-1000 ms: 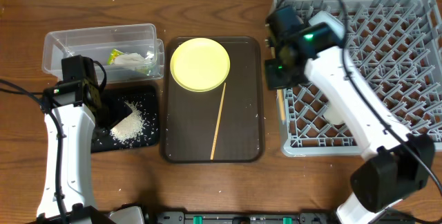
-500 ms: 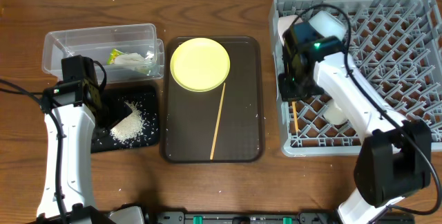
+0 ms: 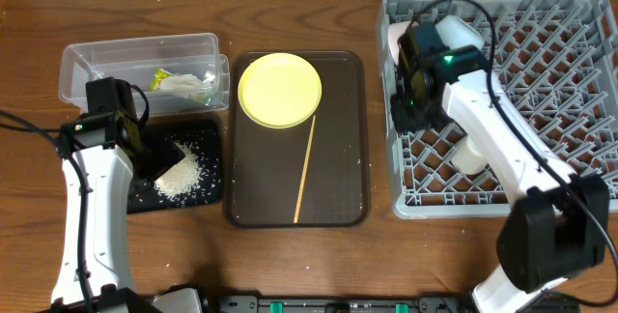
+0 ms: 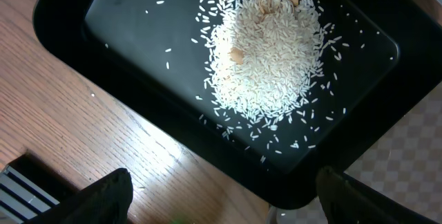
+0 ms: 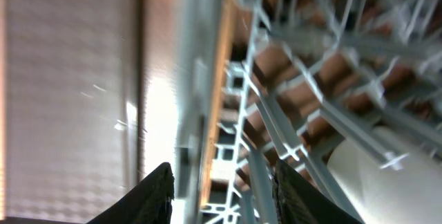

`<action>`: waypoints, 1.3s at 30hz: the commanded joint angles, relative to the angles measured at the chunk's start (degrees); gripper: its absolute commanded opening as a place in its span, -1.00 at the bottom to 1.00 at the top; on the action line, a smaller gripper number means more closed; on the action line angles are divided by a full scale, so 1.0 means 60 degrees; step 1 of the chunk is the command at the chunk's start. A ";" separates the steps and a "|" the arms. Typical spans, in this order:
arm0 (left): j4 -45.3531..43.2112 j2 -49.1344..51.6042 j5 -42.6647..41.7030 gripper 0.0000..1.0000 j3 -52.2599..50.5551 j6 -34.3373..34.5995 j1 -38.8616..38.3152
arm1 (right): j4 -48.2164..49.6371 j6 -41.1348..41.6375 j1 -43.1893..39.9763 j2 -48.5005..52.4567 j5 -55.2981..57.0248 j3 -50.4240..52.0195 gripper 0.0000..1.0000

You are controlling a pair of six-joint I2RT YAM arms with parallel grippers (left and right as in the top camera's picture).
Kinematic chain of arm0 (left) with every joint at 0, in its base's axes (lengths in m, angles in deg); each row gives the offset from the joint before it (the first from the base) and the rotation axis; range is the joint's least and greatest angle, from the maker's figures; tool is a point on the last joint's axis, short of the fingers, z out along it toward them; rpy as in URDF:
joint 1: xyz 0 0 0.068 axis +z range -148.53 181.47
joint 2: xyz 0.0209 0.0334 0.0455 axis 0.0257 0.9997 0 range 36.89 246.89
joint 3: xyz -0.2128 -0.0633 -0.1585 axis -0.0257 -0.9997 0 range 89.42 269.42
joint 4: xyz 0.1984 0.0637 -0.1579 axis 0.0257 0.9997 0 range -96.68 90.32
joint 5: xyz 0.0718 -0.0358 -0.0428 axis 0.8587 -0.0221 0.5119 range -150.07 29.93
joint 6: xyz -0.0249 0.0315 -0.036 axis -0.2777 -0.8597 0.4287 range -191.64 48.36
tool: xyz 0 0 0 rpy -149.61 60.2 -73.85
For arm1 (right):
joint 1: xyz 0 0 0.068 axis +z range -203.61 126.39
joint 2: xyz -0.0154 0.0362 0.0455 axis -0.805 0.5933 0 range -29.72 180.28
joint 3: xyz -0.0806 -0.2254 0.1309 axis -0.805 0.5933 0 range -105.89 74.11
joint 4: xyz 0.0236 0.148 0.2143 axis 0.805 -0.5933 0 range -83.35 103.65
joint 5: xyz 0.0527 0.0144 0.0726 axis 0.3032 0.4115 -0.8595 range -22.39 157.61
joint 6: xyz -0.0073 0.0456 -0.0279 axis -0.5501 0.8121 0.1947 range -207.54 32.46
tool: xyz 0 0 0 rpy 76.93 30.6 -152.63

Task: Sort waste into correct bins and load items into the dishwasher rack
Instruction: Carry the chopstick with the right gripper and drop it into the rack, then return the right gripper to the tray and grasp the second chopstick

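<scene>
1. Over at the frame's right, right gripper (image 5: pixel 222 193) hangs over the grey rack (image 3: pixel 550 91), jaws apart, empty.
2. Left gripper (image 4: pixel 224 196) gapes wide above the black tray (image 4: pixel 124 41) of rice (image 4: pixel 266 58).
3. Yellow plate (image 3: pixel 279 89) sits upper middle.

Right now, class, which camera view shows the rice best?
The left wrist view: it looks straight down on the rice, single grains clear against the black tray. The overhead view shows the rice only as a small pale heap. The right wrist view shows the rack, no rice.
</scene>
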 commanded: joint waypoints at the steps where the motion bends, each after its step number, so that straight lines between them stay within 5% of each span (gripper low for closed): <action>1: 0.0022 -0.0069 0.0044 0.75 0.0069 0.0025 0.0040 | 0.0331 0.0004 0.0503 -0.0761 -0.0299 -0.0765 -0.04; 14: 0.0029 -0.0069 0.0044 0.75 0.0069 0.0025 0.0040 | 0.1730 0.2302 0.3402 0.0670 -0.0929 -0.0787 0.17; 27: 0.0029 -0.0069 0.0044 0.75 0.0069 0.0025 0.0040 | 0.1727 0.4696 0.4863 0.3333 -0.0182 -0.0787 0.14; 31: 0.0029 -0.0069 0.0044 0.75 0.0069 0.0025 0.0040 | 0.1625 0.4696 0.4838 0.3672 -0.0164 -0.0787 0.00; 39: 0.0033 -0.0069 0.0044 0.75 0.0069 0.0025 0.0040 | 0.1351 0.4692 0.4834 0.3872 -0.0160 -0.0761 -0.85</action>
